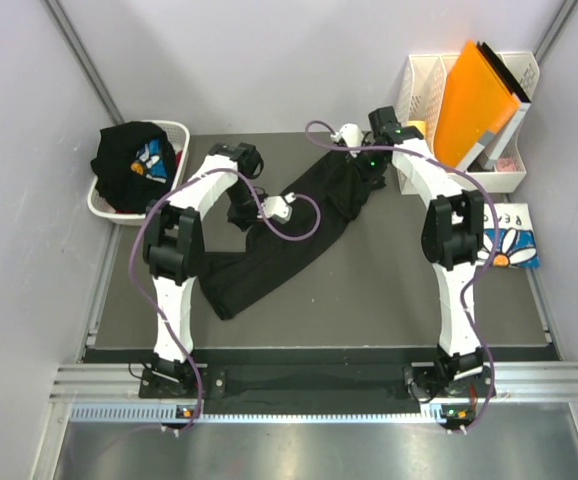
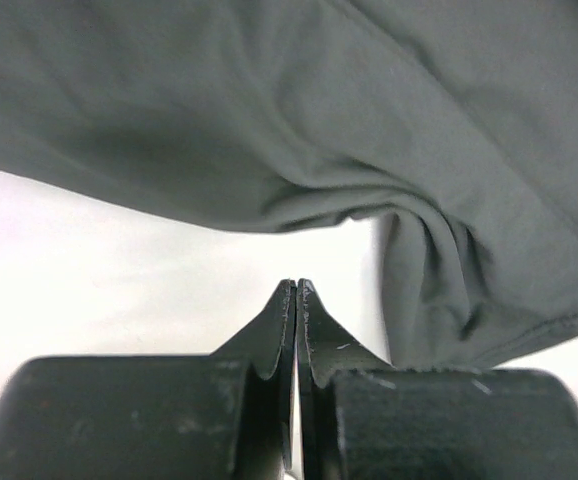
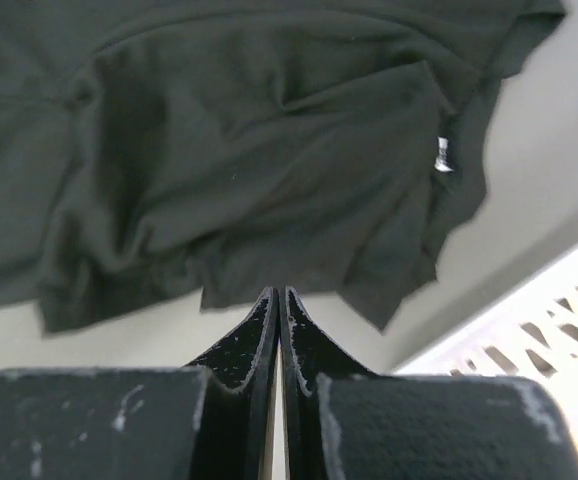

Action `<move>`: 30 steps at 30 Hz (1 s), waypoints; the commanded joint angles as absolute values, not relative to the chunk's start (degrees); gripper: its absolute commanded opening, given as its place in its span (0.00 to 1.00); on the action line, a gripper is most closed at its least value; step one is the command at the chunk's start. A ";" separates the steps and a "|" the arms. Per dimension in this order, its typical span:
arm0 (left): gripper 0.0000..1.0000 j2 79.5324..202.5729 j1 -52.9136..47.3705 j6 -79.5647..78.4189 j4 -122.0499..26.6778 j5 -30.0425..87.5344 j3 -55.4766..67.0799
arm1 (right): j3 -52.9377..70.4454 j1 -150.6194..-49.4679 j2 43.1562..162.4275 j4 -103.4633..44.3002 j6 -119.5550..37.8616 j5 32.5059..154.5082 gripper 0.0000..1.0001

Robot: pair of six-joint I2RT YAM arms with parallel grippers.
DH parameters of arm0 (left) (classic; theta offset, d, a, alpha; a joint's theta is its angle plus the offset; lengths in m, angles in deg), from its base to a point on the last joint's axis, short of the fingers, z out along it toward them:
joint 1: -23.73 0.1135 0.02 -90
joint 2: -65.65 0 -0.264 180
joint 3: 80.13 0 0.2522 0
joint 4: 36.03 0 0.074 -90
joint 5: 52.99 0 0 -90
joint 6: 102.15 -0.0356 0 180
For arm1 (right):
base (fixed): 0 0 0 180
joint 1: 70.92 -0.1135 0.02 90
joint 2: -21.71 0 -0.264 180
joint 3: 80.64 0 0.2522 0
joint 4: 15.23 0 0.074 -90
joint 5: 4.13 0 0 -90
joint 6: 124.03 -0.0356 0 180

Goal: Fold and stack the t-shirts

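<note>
**Near edge, 6 o'clock.** The grey table mat point(image 1: 369, 310) lies bare from the arm bases up to the garment. This is the widest free strip.

**Centre.** A long black cotton t-shirt point(image 1: 259, 270) is drawn out in a bunched band from 7 o'clock to 1 o'clock.
- The left gripper point(image 2: 296, 285) is clenched on nothing. The shirt's wrinkled edge lies just beyond its tips, with pale surface showing between.
- The right gripper point(image 3: 277, 292) is likewise pressed closed and empty, at the band's far end. Ragged folds of cloth lie just ahead of it.

**Right edge, 3 o'clock.** A folded white daisy-print t-shirt point(image 1: 514, 245) lies on the mat.

**Far side.**
- At 10 o'clock, a white plastic laundry basket point(image 1: 97, 205) holds a crumpled black printed t-shirt point(image 1: 129, 155).
- At 1 o'clock, a white slotted desk organiser point(image 1: 419, 80) holds an orange folder point(image 1: 474, 100), close beside the right wrist.
</note>
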State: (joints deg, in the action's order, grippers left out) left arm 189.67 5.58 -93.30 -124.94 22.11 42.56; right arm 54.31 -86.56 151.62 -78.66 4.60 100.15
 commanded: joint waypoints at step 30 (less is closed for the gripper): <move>0.00 174.28 11.15 -94.68 -122.39 27.69 15.10 | 54.24 -89.64 151.70 -75.22 2.71 96.41 0.00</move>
